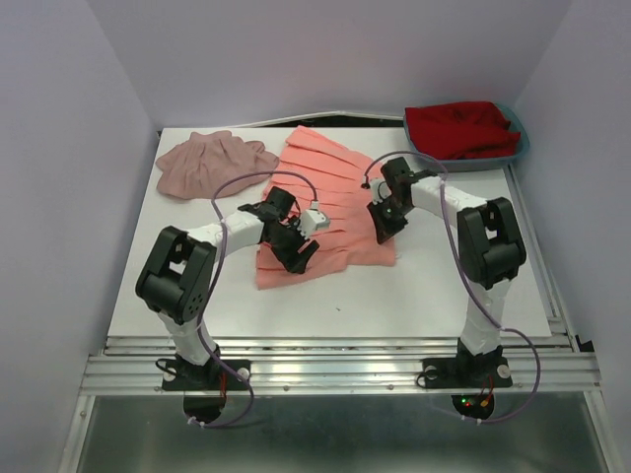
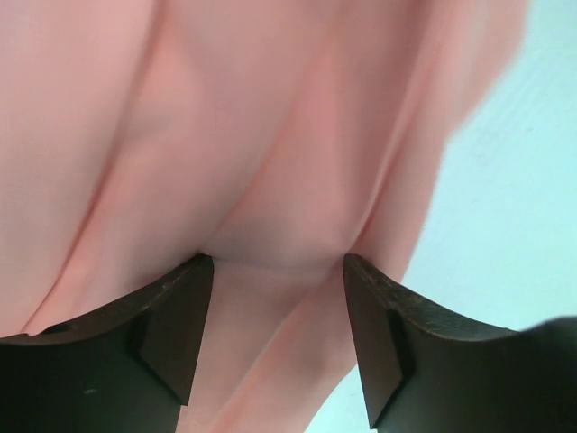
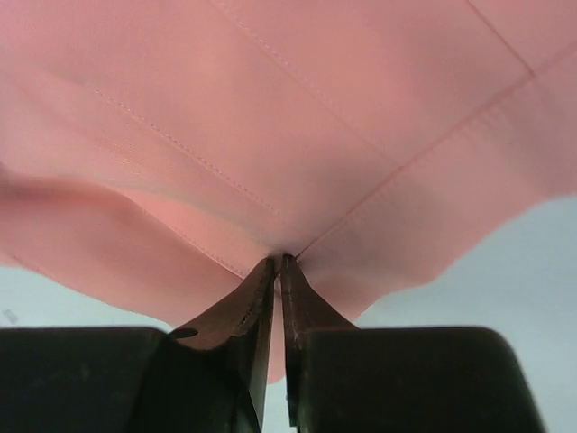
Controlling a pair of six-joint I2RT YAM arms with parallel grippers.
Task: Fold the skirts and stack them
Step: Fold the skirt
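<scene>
The salmon-coral pleated skirt (image 1: 330,192) lies spread in the middle of the white table (image 1: 394,305). The mauve-pink gathered skirt (image 1: 212,163) lies crumpled at the back left. My left gripper (image 1: 296,253) is at the coral skirt's near left hem. In the left wrist view it (image 2: 278,262) is open, with a fold of coral fabric (image 2: 225,135) between the spread jaws. My right gripper (image 1: 383,229) is at the skirt's near right edge. In the right wrist view it (image 3: 279,260) is shut on a pinch of the coral fabric (image 3: 270,108).
A blue-grey basket (image 1: 521,138) holding red cloth (image 1: 461,126) stands at the back right corner. Bare white table shows in front of the skirt and beside it in the wrist views (image 2: 505,198) (image 3: 514,262). Purple cables loop over both arms.
</scene>
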